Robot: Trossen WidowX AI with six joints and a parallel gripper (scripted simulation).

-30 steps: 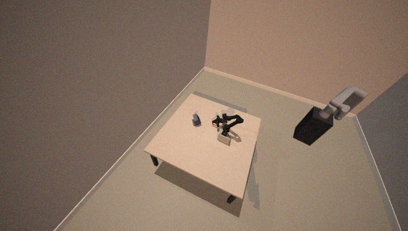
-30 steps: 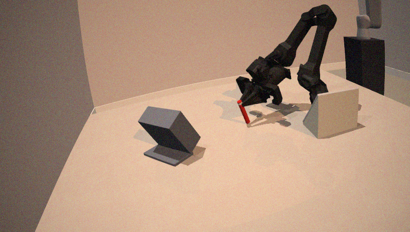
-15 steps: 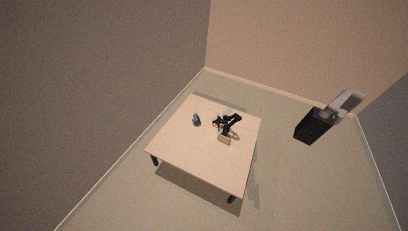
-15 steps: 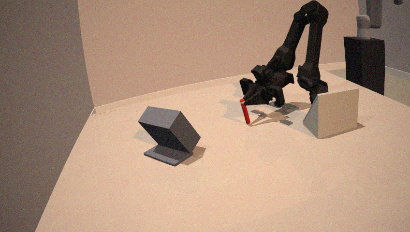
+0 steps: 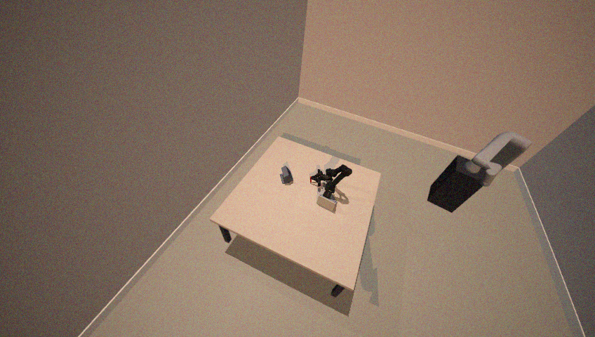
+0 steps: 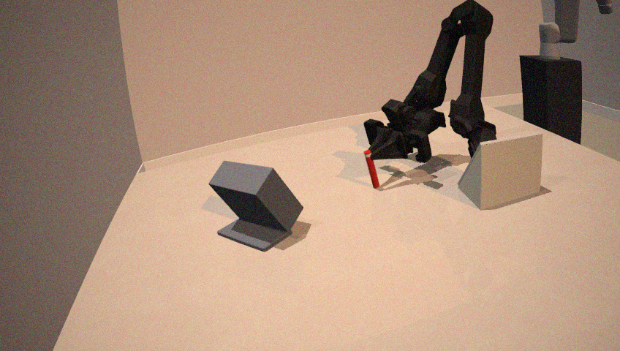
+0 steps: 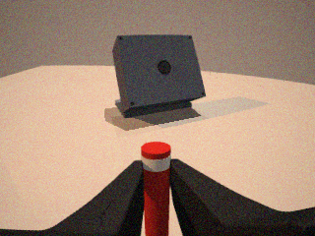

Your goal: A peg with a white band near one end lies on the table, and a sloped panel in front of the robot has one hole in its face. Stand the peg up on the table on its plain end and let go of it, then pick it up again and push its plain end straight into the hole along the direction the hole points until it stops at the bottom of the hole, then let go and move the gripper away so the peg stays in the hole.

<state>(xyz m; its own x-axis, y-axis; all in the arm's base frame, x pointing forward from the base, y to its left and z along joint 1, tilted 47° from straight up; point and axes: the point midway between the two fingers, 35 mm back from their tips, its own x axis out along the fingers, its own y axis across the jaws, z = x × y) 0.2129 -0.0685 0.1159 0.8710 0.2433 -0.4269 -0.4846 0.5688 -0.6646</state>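
Observation:
The red peg (image 6: 372, 172) (image 7: 157, 197) leans a little off upright, its white-banded end up and its plain end down at the table top. My gripper (image 6: 371, 155) (image 7: 156, 167) is shut on the peg just below the white band. The fingers reach in from the side, close to level. The grey sloped panel (image 5: 286, 174) (image 6: 284, 202) (image 7: 143, 74) stands on its base plate, apart from the peg. Its one round hole (image 7: 164, 67) shows in the face in the wrist view; the exterior view does not show the hole. The peg's lower end is out of sight in the wrist view.
A pale wedge-shaped block (image 5: 326, 203) (image 6: 511, 173) stands on the table (image 5: 266, 221) (image 6: 348, 282) beside the arm's base. A black pedestal (image 5: 455, 183) (image 6: 551, 95) with a light grey arm-like object stands off the table.

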